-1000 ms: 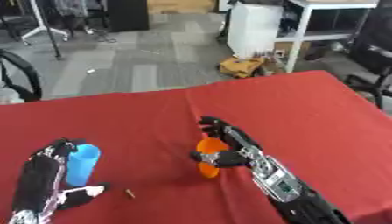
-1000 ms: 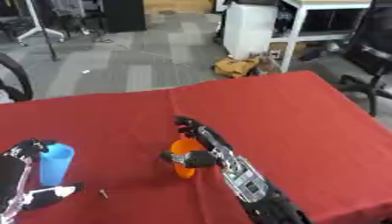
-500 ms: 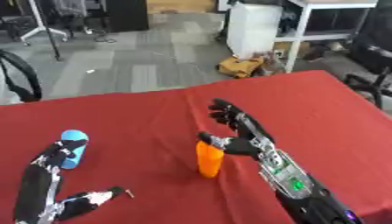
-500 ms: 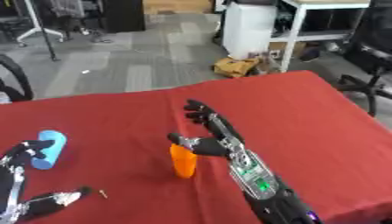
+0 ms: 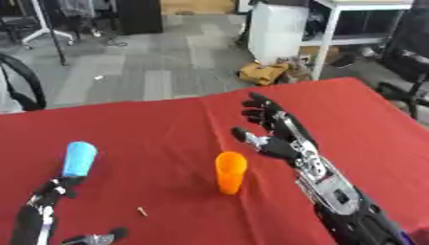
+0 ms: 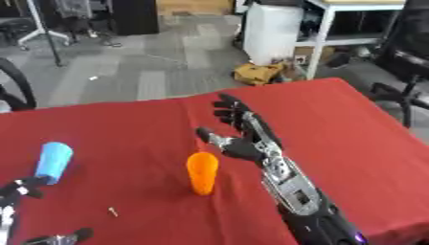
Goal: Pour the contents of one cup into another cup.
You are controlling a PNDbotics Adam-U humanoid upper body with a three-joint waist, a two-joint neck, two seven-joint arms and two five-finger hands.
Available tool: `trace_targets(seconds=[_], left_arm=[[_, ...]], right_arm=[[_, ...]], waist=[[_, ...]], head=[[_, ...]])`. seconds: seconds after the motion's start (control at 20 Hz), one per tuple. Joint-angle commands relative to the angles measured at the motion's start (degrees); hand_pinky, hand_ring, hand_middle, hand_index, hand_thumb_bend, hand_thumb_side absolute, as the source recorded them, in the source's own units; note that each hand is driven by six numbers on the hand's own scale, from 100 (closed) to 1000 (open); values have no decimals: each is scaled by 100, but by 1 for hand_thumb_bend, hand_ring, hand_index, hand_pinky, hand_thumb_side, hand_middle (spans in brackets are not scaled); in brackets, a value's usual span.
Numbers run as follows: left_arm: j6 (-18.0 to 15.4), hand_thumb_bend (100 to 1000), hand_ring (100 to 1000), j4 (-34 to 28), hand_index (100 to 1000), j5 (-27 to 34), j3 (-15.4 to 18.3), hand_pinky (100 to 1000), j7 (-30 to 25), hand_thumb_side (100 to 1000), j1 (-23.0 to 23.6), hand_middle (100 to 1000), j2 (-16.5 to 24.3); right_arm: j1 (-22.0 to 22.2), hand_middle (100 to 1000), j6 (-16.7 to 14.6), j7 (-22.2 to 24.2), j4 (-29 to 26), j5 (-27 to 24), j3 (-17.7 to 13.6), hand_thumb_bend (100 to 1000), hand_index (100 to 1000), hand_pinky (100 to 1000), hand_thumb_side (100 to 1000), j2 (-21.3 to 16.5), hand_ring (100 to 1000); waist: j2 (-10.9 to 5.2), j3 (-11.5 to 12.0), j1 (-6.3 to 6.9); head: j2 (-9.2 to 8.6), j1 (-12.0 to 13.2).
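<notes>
My right robot hand (image 5: 281, 139) hangs over the red-covered table (image 5: 167, 119) with its fingers spread apart and straight, holding nothing. The tall orange plastic cup (image 5: 231, 172) stands on the cloth just beside that hand, on its thumb side, apart from it; its wide rim looks to be at the top, though I cannot see inside it.

My left robot hand (image 5: 50, 196) shows at the lower left edge. The light-blue plastic cup (image 5: 79, 159) rests on the table by it, tilted, with its far end pointing up and away from me. The dark fingers sit at the cup's lower end, and I judge they are not pinching it, since the thumb is well away from it. A small pale speck (image 5: 141, 210) lies on the cloth between the two cups, nearer me; I cannot tell what it is.

As I read it, I am between grasps: one cup is on the table by my left hand, the other is standing free as the receiver or the source. I cannot tell which cup holds the contents. The next move calls for bringing the blue cup across to the orange one, which is well apart from it, and tipping its mouth over the orange rim, or else closing my right hand round the orange cup first to steady it. The orange cup is tall and narrow, so a sideways knock could topple it.
</notes>
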Motion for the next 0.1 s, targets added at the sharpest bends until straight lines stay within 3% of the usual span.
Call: trace_targets(seconds=[0.05, 0.1], left_arm=[[255, 1000, 510, -368, 756, 303, 26, 568, -282, 413, -37, 598, 9], [347, 1000, 510, -479, 756, 395, 10, 568, -375, 413, -30, 598, 15]], right_arm=[[-47, 813, 41, -52, -221, -98, -92, 555, 953, 875, 297, -161, 833], [-42, 812, 50, -64, -232, -109, -102, 555, 953, 874, 297, -167, 832]], waist=[[-78, -3, 10], [-77, -4, 14]], head=[[-78, 45], [-82, 47]])
